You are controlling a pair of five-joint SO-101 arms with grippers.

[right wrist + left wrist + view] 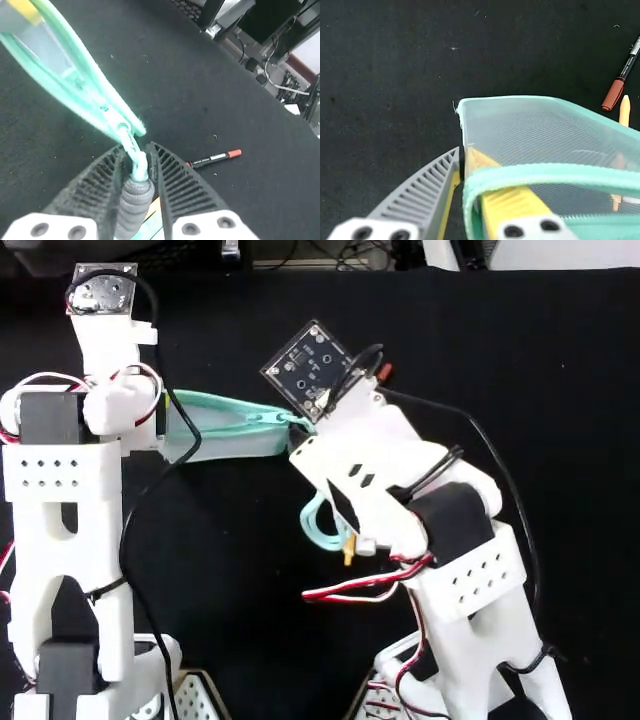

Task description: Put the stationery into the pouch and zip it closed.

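Note:
A see-through mint pouch (pixel 230 425) lies stretched between my two arms at the table's back. My left gripper (pixel 464 153) is shut on its end wall, the yellow finger (pixel 505 202) inside the mouth and the grey finger (pixel 420 195) outside. At the other end my right gripper (pixel 136 148) is shut on the grey zip pull (pixel 131 145). The two edges of the pouch (pixel 60 65) spread apart away from the slider. A brown-capped marker (pixel 620 80) and an orange pencil (pixel 624 107) lie on the cloth beyond the pouch (pixel 545 135).
The table is covered in black cloth (pixel 560 380). The marker (pixel 215 157) rests just past my right gripper, and its cap (pixel 385 370) shows beside the right wrist camera. A mint loop (pixel 318 525) hangs under the right arm. Cables and equipment stand beyond the table's far edge (pixel 260 55).

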